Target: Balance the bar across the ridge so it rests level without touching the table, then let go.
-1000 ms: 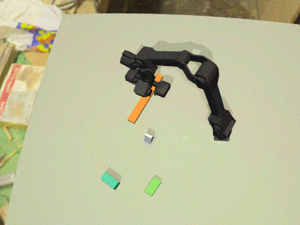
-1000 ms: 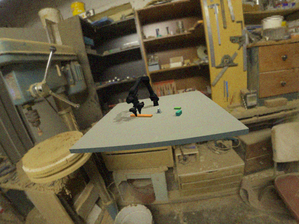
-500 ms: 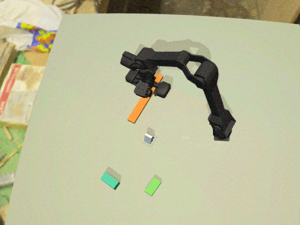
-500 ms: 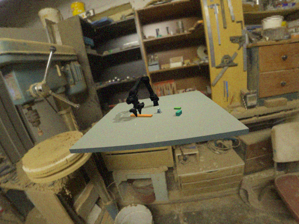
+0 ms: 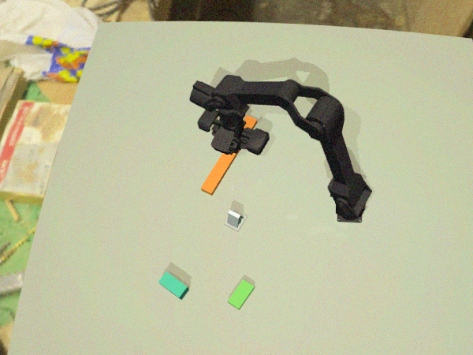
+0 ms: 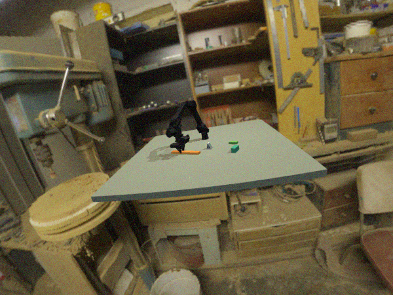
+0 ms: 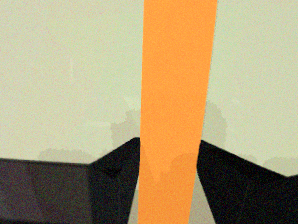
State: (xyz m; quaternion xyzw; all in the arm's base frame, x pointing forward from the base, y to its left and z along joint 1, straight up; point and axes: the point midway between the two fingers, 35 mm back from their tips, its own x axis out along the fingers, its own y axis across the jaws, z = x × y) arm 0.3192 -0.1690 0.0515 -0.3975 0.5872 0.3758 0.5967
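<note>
The orange bar (image 5: 219,172) (image 6: 193,152) (image 7: 177,60) lies flat on the table, running diagonally in the top view. My gripper (image 5: 238,143) (image 6: 180,151) (image 7: 170,142) points down over it, with a finger against each long side, shut on the bar. The arm hides part of the bar in the top view; its far end shows beyond the gripper. The small grey-white ridge (image 5: 234,218) (image 6: 209,146) stands on a thin base, a short way past the near end of the bar, with nothing on it.
A teal block (image 5: 173,284) (image 6: 234,149) and a green block (image 5: 241,294) (image 6: 233,142) stand on the table beyond the ridge, away from the bar. The arm's base (image 5: 349,217) is to the right of the ridge in the top view.
</note>
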